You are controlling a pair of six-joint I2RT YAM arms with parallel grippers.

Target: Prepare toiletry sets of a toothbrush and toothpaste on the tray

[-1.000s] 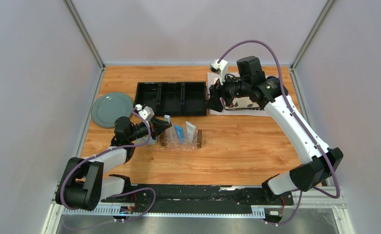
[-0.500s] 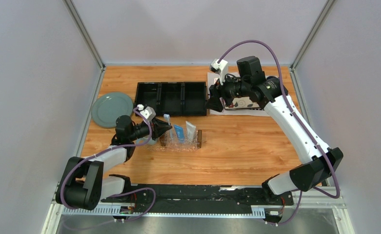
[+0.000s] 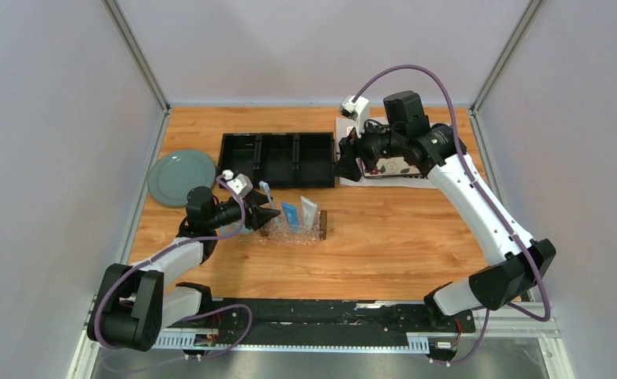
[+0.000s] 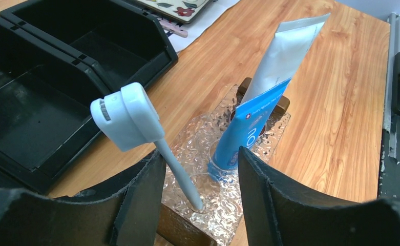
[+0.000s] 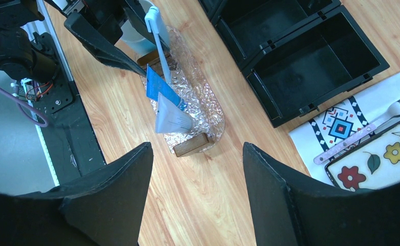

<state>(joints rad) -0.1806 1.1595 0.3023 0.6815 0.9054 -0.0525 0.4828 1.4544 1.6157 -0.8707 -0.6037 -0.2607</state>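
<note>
While the left tool sits low at the near end of the tray, its jaws stand apart and clamp nothing. The toothbrush is right between them! Its foot rests on the tray's textured floor just inside the fingertips. The handle leans up and away, close by the left-hand finger, and whether it touches that finger I cannot tell. The blocky white head pokes out above and ahead of the tool.

By my reading this is a light, stiff little thing with a slim, smooth handle, so likely slippery. Propped at that angle, it looks ready to topple or slide on the clear surface. The best hold, I'd say, is mid-handle, well below the head and pinched across the shaft, with only modest force.

Just ahead of the left tool's other finger, the blue toothpaste tube slants across the tray. The white toothpaste tube rises behind it, and both look soft, light and easy to dent.

Further right, the right tool hangs high over the worktop. Its jaws are wide with nothing between them, and the tray lies well below and ahead of it. The black organizer is off to its left.
</note>
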